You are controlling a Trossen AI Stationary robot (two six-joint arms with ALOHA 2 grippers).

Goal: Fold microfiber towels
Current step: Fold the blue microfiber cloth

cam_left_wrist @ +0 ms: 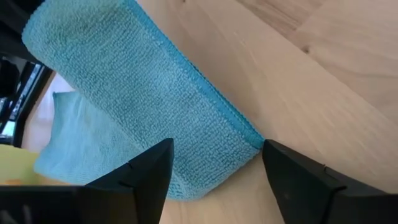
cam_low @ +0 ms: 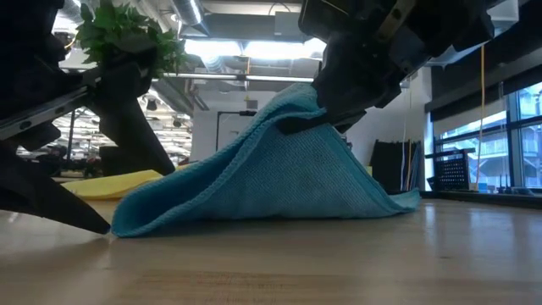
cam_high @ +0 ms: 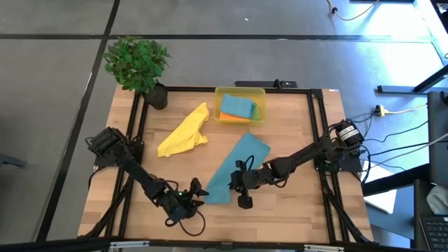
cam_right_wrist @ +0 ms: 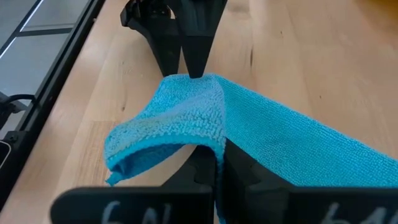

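While the teal towel [cam_high: 234, 168] lies as a long strip running diagonally through the centre of the high view, its lower-left end is being worked by both arms. Right gripper [cam_right_wrist: 219, 163]: fingers clamped together on a corner of the cloth, a fold of which drapes over them; the low view shows that corner lifted off the table [cam_high: 294, 203] so the towel rises in a tent shape. Judged reason: raised so the end can be carried over the rest of the strip for a fold.

Left gripper [cam_left_wrist: 214, 165]: fingers apart, straddling the doubled edge of the same towel low at the table, not closed on it. Likely placed to pin or take the neighbouring corner.

Yellow towel [cam_high: 183, 133] lies crumpled, left of centre in the high view, well apart from the grippers, not yet folded. Yellow bin [cam_high: 240, 92] at upper centre holds teal and orange cloths [cam_high: 238, 108], stacked. Potted plant [cam_high: 138, 63] at upper left.
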